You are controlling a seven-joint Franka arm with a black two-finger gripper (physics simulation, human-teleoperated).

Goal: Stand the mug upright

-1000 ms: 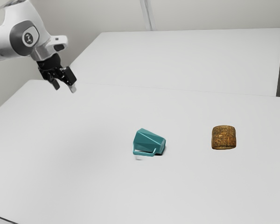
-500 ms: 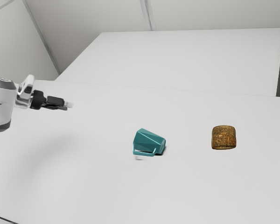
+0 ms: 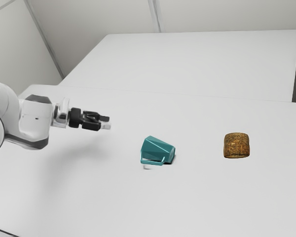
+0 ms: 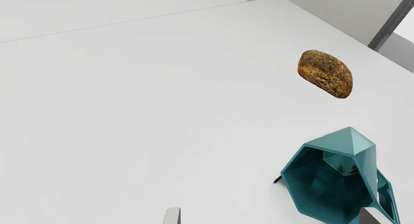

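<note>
Exterior view: pincer (image 3: 106, 122) nearer mug (image 3: 156, 148)

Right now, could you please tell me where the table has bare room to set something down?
Bare table lies between the mug and the bread, and toward the exterior view's bottom right corner. It looks tighter between the mug and the gripper.

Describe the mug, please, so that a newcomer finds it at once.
On the white table, between the gripper and the bread, a teal mug lies on its side. Its open mouth faces towards the gripper. Unlike the rounded, speckled brown bread, it has flat facets and a handle.
</note>
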